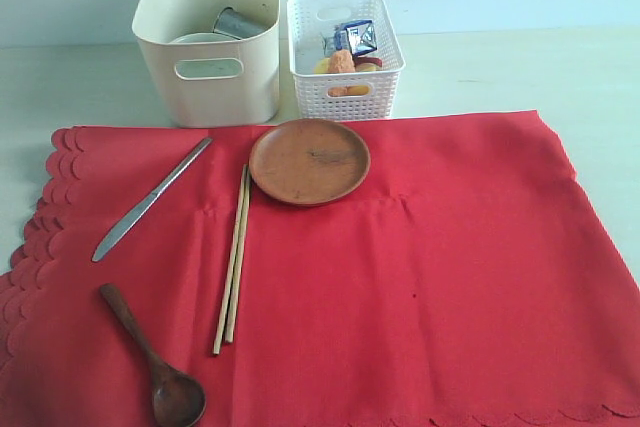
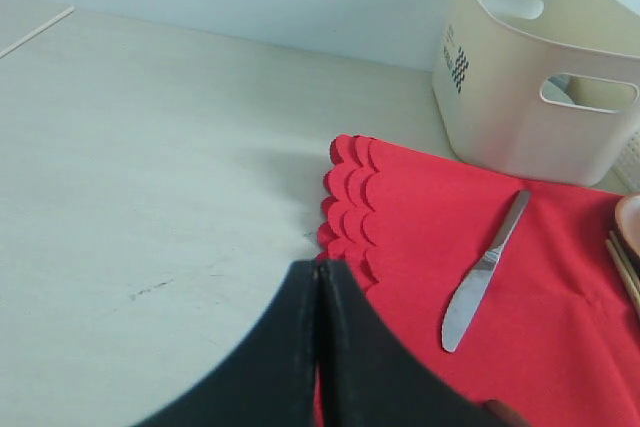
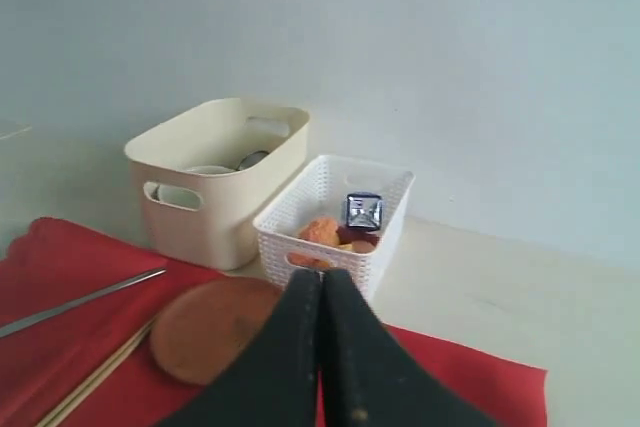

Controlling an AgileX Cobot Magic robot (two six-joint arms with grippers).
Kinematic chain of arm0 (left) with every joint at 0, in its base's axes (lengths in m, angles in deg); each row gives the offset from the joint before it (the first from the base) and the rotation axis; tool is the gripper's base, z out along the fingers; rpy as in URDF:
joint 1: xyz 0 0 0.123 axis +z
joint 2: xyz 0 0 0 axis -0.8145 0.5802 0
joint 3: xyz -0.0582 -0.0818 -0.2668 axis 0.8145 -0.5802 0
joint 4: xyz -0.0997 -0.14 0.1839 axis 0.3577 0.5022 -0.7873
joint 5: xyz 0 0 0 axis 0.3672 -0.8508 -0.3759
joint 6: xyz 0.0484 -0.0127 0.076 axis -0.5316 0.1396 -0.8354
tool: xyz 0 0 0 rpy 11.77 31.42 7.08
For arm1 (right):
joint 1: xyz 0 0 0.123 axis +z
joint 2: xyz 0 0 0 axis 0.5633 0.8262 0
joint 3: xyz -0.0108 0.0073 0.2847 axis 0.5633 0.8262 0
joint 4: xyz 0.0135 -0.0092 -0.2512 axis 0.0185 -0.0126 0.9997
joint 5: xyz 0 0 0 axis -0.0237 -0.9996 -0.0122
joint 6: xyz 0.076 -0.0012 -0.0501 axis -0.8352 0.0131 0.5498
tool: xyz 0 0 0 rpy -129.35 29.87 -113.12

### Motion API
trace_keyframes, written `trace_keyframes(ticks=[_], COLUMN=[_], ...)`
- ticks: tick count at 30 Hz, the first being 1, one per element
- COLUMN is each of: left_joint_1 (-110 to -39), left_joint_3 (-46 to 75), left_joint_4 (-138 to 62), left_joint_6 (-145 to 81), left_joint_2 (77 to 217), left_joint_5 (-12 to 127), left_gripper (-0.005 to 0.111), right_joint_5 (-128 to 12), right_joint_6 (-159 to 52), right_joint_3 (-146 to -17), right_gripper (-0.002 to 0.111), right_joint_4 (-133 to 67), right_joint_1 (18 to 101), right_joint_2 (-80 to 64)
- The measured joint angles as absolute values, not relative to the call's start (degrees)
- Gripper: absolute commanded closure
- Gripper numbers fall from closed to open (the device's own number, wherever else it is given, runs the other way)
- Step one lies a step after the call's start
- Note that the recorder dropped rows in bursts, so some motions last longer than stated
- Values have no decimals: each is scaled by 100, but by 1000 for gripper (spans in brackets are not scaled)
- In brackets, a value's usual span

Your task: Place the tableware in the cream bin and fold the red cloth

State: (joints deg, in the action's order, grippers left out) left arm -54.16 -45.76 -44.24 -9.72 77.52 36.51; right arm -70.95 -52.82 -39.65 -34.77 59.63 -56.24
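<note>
Gleaming knife (image 1: 150,199), scalloped red cloth (image 1: 450,277)

- Red scalloped cloth (image 1: 450,277) lies flat across the desk's near side.
- Cream bin (image 1: 225,92) behind it holds bowl (image 1: 200,38) and steel cup (image 1: 238,23).
- Plate (image 1: 309,160), knife (image 1: 150,200), chopsticks (image 1: 232,262), spoon (image 1: 155,362) lie on cloth.

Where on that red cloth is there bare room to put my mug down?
The red cloth is bare across its right half, from the brown plate and chopsticks to its right edge. Its left half is crowded: knife, wooden spoon, chopsticks.
</note>
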Motion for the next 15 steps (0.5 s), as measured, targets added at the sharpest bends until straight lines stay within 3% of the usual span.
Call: trace_keyframes(ticks=[15], left_joint_1=[-5416], left_joint_3=[-4576], left_joint_4=[-4424], left_joint_6=[-972], left_joint_2=[7752], left_joint_5=[3651], left_gripper=[107], right_joint_5=[-6509], right_joint_6=[-5332], right_joint_3=[-2411], right_gripper=[108], right_joint_4=[-3477], right_joint_1=[4579], right_joint_2=[-6585])
